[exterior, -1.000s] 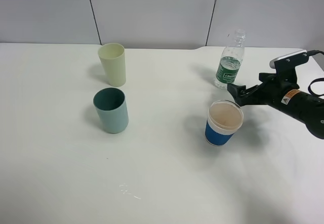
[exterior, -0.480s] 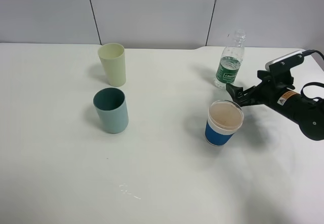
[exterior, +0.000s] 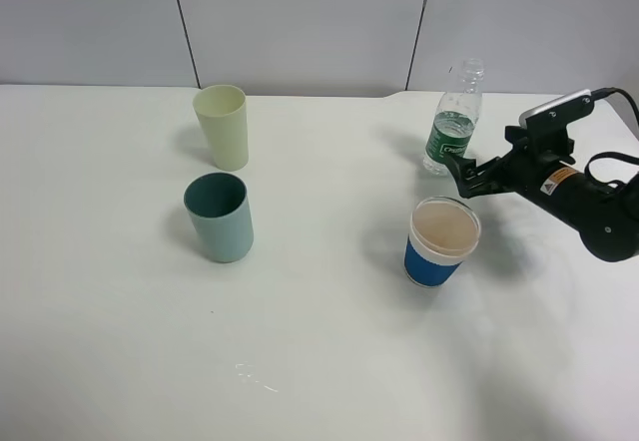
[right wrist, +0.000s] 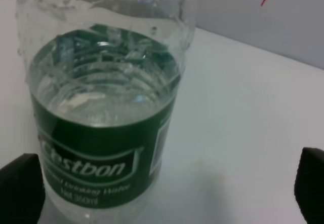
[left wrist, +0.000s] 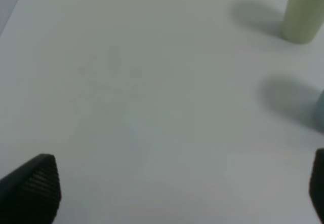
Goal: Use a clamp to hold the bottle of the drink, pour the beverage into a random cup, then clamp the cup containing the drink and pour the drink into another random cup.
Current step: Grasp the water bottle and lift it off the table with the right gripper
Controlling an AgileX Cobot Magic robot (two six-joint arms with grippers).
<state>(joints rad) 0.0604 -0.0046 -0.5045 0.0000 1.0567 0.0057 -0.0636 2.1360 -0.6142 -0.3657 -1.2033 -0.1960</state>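
Bottle (exterior: 454, 122) stands just ahead of the spread right gripper (exterior: 459, 175) — blue cup (exterior: 440, 246) near.

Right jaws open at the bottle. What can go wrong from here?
1. The bottle sits off-centre between the open jaws in the right wrist view, close to one finger. That finger may nudge and tip it before they shut.
2. The blue-and-white cup stands near the right arm. Carrying the bottle across to the teal cup may knock it over.
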